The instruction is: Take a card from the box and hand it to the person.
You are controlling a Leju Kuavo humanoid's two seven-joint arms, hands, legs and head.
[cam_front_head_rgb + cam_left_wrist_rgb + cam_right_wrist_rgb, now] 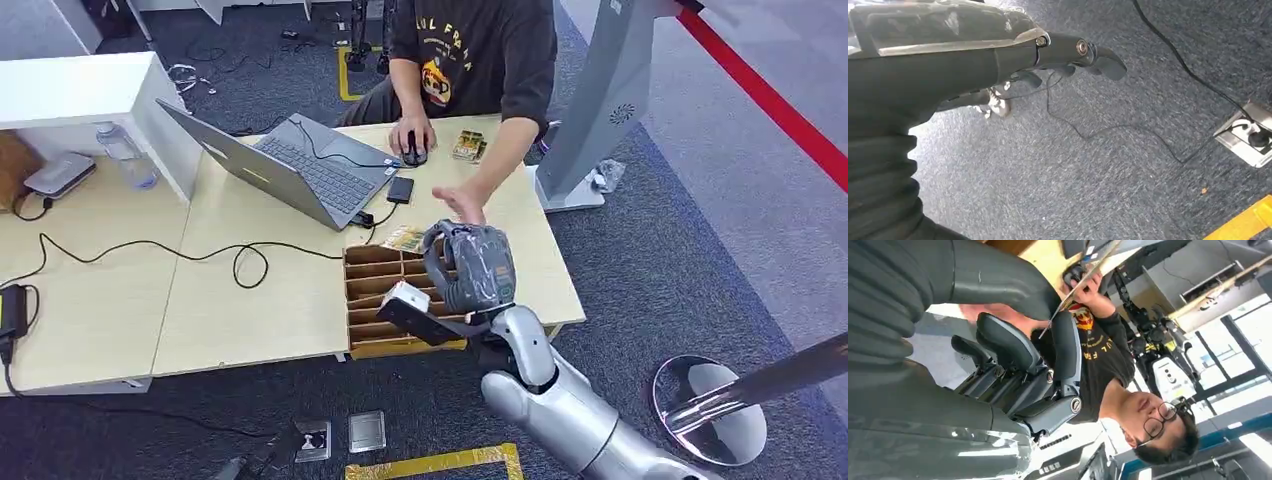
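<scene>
Writing: shirt (470, 50) print partly readable, perhaps "FRANK".
Card (1083, 277): pinched by right hand (470, 265) above box (385, 300), long axis pointing toward person's hand (462, 203).
Left hand (1068, 55): hangs over carpet, fingers loosely apart, holding nothing.

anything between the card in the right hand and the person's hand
Nothing visible. The right hand pinches the card above the box, and the person's hand is close but does not yet touch it.

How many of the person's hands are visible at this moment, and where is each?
2. One hand rests on the mouse beside the laptop. The other hand reaches toward the robot's right hand but does not yet touch the card it pinches.
</scene>
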